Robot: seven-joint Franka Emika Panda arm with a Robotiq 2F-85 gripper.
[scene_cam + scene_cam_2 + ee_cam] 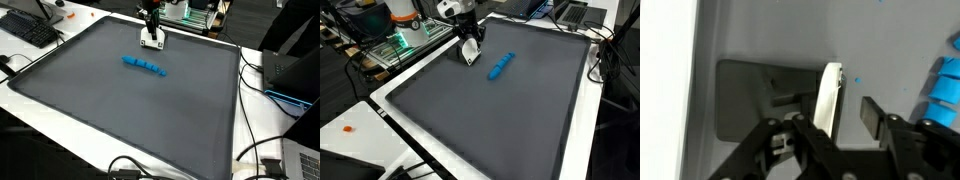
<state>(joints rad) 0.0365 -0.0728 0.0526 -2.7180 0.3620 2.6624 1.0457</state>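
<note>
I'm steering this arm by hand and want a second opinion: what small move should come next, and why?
Probably shift the gripper across the mat toward the blue piece. Its jaws look open with a white-edged black object between them. The blue piece lies apart from them, and the wrist view catches it only at the frame's edge.

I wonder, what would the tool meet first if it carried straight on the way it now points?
Most likely the white-edged black object directly beneath the tool, which points downward; the blue blocks lie off to one side, out of that line.
</note>
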